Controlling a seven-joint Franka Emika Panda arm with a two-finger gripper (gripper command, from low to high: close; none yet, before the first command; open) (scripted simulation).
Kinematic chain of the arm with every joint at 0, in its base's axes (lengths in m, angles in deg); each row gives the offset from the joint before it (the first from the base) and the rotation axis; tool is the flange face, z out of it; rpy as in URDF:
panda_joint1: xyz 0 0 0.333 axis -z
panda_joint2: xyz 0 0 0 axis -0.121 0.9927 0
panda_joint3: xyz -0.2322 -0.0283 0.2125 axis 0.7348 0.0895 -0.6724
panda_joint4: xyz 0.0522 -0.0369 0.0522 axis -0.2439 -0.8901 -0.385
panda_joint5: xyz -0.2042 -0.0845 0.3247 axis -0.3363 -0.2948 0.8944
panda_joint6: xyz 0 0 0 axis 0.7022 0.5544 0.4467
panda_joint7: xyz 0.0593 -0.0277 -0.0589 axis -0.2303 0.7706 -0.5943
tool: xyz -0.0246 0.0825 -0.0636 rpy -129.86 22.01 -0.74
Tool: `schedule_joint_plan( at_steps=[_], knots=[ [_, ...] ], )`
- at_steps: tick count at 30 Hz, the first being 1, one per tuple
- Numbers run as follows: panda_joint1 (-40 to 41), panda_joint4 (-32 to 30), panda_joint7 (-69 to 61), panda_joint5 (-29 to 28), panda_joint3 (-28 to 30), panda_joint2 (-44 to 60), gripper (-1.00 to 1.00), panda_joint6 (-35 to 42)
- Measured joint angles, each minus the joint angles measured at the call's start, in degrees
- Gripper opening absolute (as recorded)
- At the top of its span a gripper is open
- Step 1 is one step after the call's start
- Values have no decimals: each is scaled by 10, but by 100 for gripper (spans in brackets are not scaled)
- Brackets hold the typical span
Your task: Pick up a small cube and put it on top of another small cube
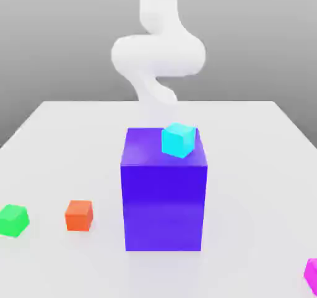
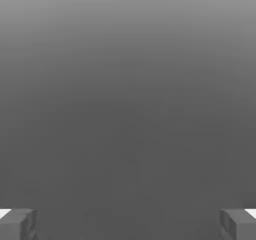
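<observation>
Tool (image 2: 128, 225) spread wide, nothing between its fingertips in the hand view; I read that as readiness for a first grasp, the arm (image 1: 158, 55) standing over the tabletop's (image 1: 254, 129) far edge. The cyan cube (image 1: 178, 140) sits on the big blue block (image 1: 164, 207), turned at an angle to it and toward the exterior view's right. I cannot tell whether it rests flat, nor why it was put up there; my guess is that the block serves as an obstacle or a raised stand. Down on the tabletop, toward the near left corner in the exterior view, lie the orange cube (image 1: 79, 216) and, nearer the left edge, the green cube (image 1: 13, 220). The magenta cube (image 1: 312, 276) is by the near right corner, partly cut off. No small cube is stacked on another. The task doesn't say which to lift; I'd favour orange onto green, since both sit low and apart, leaving room for my fingers.
</observation>
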Motion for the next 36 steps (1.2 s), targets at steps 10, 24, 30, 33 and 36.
schedule_joint_plan(
  at_steps=[10,24,30,33,36],
  knots=[
    [-123,22,-216,54,22,212,0,-48],
    [-227,50,-460,54,-23,499,0,-120],
    [-262,61,-519,-13,-40,618,0,-153],
    [-276,72,-529,-36,-38,679,0,-186],
    [-281,84,-528,-42,-34,733,-100,-226]
  ],
)
